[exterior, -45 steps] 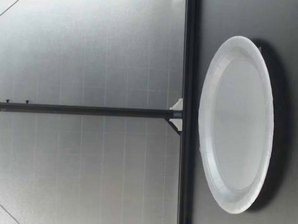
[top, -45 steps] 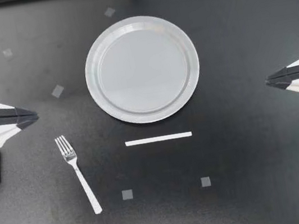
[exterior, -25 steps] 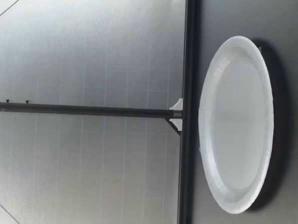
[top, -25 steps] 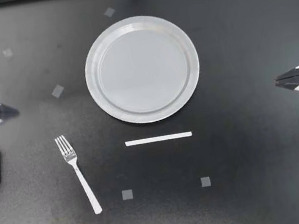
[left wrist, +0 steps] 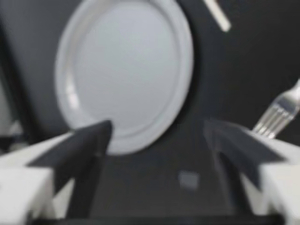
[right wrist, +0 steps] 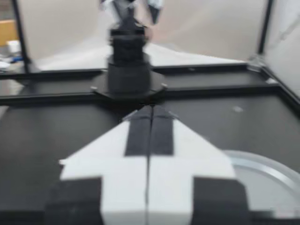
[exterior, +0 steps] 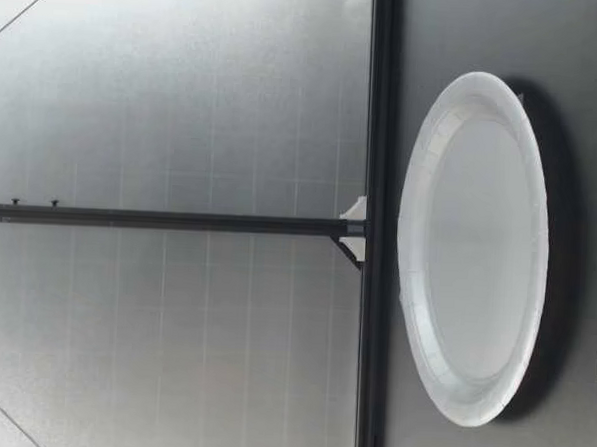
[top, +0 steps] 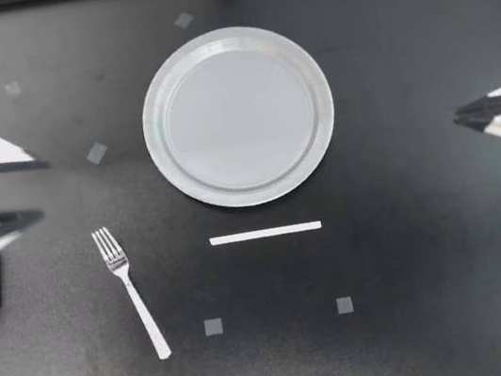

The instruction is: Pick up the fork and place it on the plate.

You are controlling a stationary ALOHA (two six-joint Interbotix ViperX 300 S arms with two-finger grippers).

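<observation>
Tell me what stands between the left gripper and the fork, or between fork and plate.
Nothing visible does. My left gripper, open, has bare table between it and the fork. From fork to plate only a flat white strip lies near the path, off to one side.

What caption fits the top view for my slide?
Fork lies near the open left gripper; plate empty, right gripper shut.

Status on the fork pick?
Left gripper open, empty. Right gripper shut, empty. Fork untouched, off the plate. Nothing in the way.
</observation>
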